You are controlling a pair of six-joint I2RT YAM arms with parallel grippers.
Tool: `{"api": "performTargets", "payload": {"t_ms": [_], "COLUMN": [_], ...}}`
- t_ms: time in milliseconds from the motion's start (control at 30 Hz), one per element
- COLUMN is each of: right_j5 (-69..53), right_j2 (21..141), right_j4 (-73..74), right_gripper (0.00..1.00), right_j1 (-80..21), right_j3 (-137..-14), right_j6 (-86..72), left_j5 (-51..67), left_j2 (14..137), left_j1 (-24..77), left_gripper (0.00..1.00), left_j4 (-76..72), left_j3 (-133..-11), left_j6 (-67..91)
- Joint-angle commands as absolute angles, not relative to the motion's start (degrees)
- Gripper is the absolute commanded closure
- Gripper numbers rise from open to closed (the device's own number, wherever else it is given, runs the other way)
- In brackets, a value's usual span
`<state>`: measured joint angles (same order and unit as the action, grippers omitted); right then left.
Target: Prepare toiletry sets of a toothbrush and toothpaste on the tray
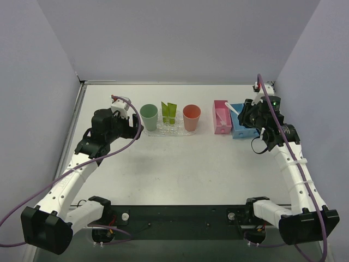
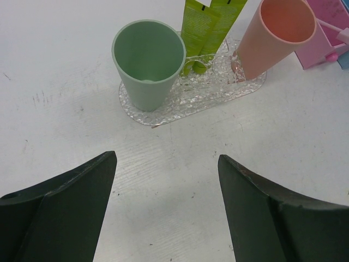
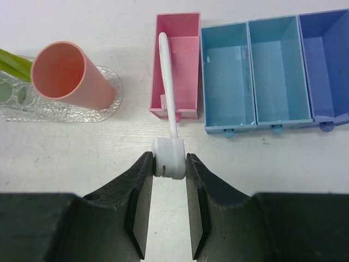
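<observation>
The toothbrush (image 3: 169, 98) is held at its thick white end between the two fingers of the right gripper (image 3: 168, 164). The jaws press on it from both sides. Its thin stick points away from the gripper, over the pink bin (image 3: 188, 65). I cannot tell if the tip touches the bin.

Just beside the pink bin stand two light blue bins (image 3: 226, 82) and a darker blue bin (image 3: 327, 60), side by side, near the far right corner of the table (image 1: 180, 169).

The left gripper (image 2: 166, 158) has its jaws wide apart, with nothing between them. It hangs over bare table, a little way from the near long rim of the tray (image 2: 163, 117).

The tray sits toward the far edge of the table, about in the middle. A green cup (image 2: 148, 60) stands on its left end and a salmon cup (image 2: 278, 38) on its right end. Two lime-green tubes (image 2: 210, 27) stand between the cups, leaning a little. There is a gap between the right end of the tray and the pink bin.

The near half of the table, between the tray and the arm bases, is bare.
</observation>
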<state>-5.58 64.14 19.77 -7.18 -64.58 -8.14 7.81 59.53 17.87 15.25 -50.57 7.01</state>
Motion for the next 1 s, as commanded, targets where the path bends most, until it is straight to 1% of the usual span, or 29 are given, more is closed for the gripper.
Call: {"api": "performTargets", "payload": {"t_ms": [0, 200, 300, 433, 733, 967], "right_j5": [-10.0, -11.3, -11.2, -9.3, -11.5, -10.6], "right_j2": [59.9, 57.0, 56.3, 56.2, 55.0, 55.9], "right_j4": [21.0, 21.7, 21.6, 21.9, 20.4, 18.0], "right_gripper": [1.0, 1.0, 1.0, 1.0, 1.0, 1.0], "right_j1": [-7.7, -9.4, -11.9, -14.9, -20.3, -24.7], "right_j3": [-64.3, -65.1, -65.6, -66.3, -66.6, -66.3], "right_j6": [-10.8, -12.1, -12.4, -12.7, -16.4, -17.6], "left_j5": [8.6, 7.0, 5.6, 5.1, 4.9, 4.9], "left_j2": [59.4, 58.6, 57.5, 56.8, 56.7, 56.8], "left_j1": [18.0, 18.0, 18.0, 18.0, 18.0, 18.0], "left_gripper": [0.14, 0.14, 0.14, 0.14, 0.15, 0.14], "left_j4": [13.4, 13.4, 13.1, 12.7, 12.7, 12.7], "left_j3": [-51.2, -51.1, -50.6, -50.2, -50.3, -50.2], "left_j6": [6.8, 7.1, 7.3, 7.4, 7.6, 7.6]}}
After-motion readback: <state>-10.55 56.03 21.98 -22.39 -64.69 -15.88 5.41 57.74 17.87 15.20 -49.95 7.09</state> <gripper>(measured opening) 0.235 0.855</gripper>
